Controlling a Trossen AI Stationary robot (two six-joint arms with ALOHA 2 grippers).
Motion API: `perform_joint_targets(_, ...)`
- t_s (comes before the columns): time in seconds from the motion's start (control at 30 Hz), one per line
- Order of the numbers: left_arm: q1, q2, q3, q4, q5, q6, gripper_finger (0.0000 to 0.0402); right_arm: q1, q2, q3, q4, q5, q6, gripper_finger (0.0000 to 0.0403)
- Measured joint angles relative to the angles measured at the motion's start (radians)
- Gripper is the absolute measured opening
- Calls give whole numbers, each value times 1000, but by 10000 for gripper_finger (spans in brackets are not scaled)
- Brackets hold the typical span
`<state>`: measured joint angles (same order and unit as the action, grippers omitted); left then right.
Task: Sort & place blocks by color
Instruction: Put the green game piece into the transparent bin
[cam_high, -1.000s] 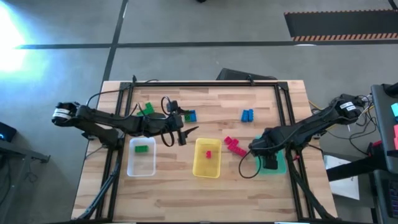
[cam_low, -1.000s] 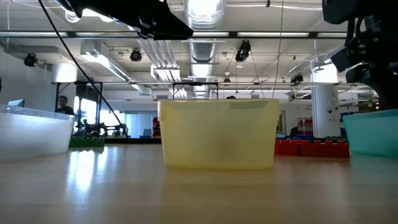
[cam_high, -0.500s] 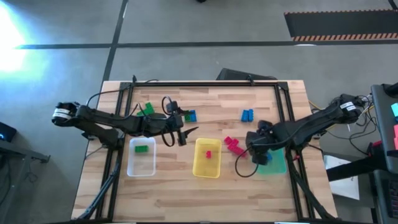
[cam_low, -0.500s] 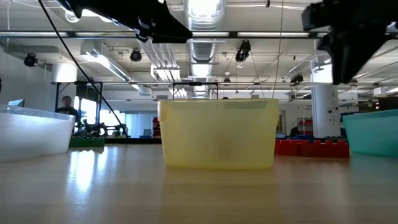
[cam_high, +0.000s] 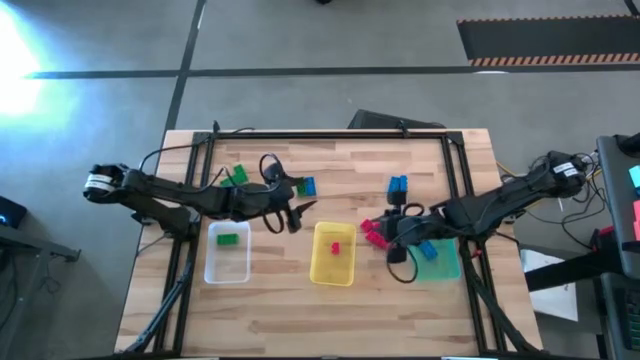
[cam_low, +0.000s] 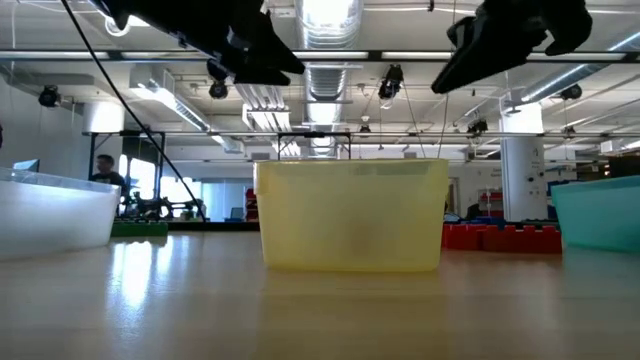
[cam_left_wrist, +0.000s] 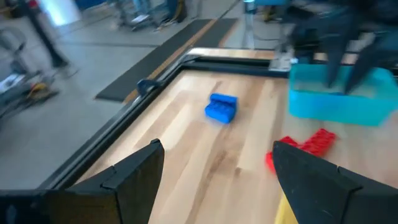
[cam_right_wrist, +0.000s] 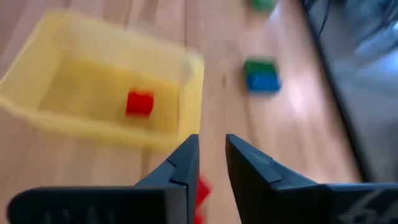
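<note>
The yellow tray (cam_high: 333, 254) sits mid-table with its long axis running from the table's far edge toward the near edge, and one red block (cam_high: 334, 247) lies inside it. Just to its right, a cluster of red/pink blocks (cam_high: 374, 233) lies on the wood in a line slanting away from the tray toward the teal tray (cam_high: 441, 262). The right gripper (cam_high: 393, 232) hangs above that cluster, between the yellow and teal trays; its fingers (cam_right_wrist: 249, 177) stand a narrow gap apart with nothing between them. A blue block (cam_high: 398, 185) lies farther back from the yellow tray, on its right, long axis pointing toward the far edge. The left gripper (cam_high: 296, 214) hovers just left of the yellow tray's far corner, fingers (cam_left_wrist: 134, 171) spread wide and empty. To the yellow tray's left stands the clear tray (cam_high: 228, 252), holding a green block (cam_high: 228, 238) lying crosswise. Behind the clear tray lies another green block (cam_high: 237, 176), and behind the yellow tray's far left corner a blue-and-green pair (cam_high: 304, 186). No writing is legible on anything.
</note>
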<state>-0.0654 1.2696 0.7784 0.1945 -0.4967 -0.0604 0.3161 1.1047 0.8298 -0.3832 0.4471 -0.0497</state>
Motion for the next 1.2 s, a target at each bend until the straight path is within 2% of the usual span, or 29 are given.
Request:
perform_joint_targets(0.13,0,12,0,-30,-94,-107,281,-1,-52,-96,239,26,-149,45)
perform_joint_targets(0.23,4,39,-1,-45,-131,-185,281,-2,-101,-157,356,26,-215,33)
perform_joint_targets(0.47,69,161,8,-145,-138,-452,255,-24,-215,-228,443,24,-266,19)
perform_joint_targets(0.63,145,234,8,-268,-109,-637,199,-27,-271,-243,449,20,-289,18)
perform_joint_targets(0.8,193,289,21,-258,-34,-686,117,-29,-301,-263,448,17,-308,18)
perform_joint_targets(0.97,213,351,56,-257,-27,-694,20,-29,-304,-278,443,24,-336,18)
perform_joint_targets(1.03,221,378,67,-263,-14,-706,8,-29,-305,-278,443,24,-336,18)
perform_joint_targets(1.2,235,430,95,-258,-5,-720,8,-29,-305,-278,441,24,-336,18)
